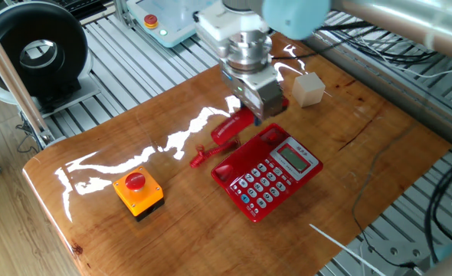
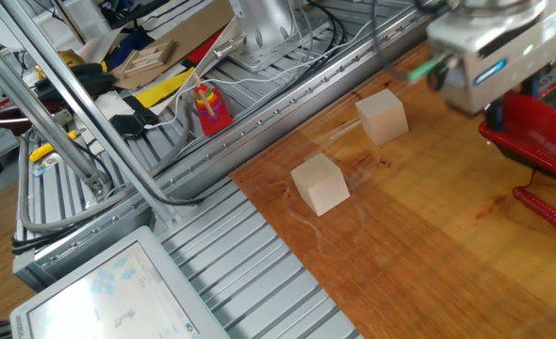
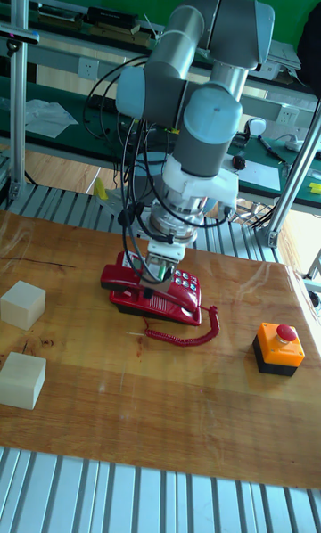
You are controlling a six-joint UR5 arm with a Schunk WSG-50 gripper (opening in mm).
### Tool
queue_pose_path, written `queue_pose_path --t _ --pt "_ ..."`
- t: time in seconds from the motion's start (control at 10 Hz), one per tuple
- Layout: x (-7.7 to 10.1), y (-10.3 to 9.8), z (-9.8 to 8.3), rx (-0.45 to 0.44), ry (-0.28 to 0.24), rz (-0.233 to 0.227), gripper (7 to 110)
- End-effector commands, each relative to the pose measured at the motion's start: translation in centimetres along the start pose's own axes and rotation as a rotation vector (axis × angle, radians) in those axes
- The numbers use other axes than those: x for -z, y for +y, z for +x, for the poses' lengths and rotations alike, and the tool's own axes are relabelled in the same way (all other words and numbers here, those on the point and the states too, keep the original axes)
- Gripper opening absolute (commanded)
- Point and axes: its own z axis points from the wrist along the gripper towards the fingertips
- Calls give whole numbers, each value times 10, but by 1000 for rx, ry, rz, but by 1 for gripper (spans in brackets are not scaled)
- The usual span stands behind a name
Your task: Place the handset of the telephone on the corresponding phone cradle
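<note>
My gripper (image 1: 250, 116) is shut on the middle of the red handset (image 1: 232, 130), holding it well above the table beside the far-left edge of the red telephone (image 1: 276, 176). The phone cradle (image 1: 245, 155) runs along that edge, close to the handset and partly under it. The coiled red cord (image 1: 203, 153) trails on the wood to the left. In the tall fixed view the gripper (image 3: 159, 273) grips the handset (image 3: 147, 289) in front of the telephone (image 3: 185, 280). The other fixed view shows the gripper (image 2: 514, 108) and handset (image 2: 531, 132) at the right border.
An orange box with a red button (image 1: 138, 192) sits near the table's left front. Two wooden cubes (image 2: 382, 115) (image 2: 320, 184) stand on the wood behind the gripper. Cables and metal slats surround the wooden table (image 1: 119, 138).
</note>
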Motion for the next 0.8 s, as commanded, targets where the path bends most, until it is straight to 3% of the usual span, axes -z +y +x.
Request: queue_pose_path --t 0.0,0.4,0.7 --pt "3 26 -11 -25 -26 -1 7" --pt "1 22 -24 -64 8 51 7" --pt "-13 20 -28 -84 18 81 7"
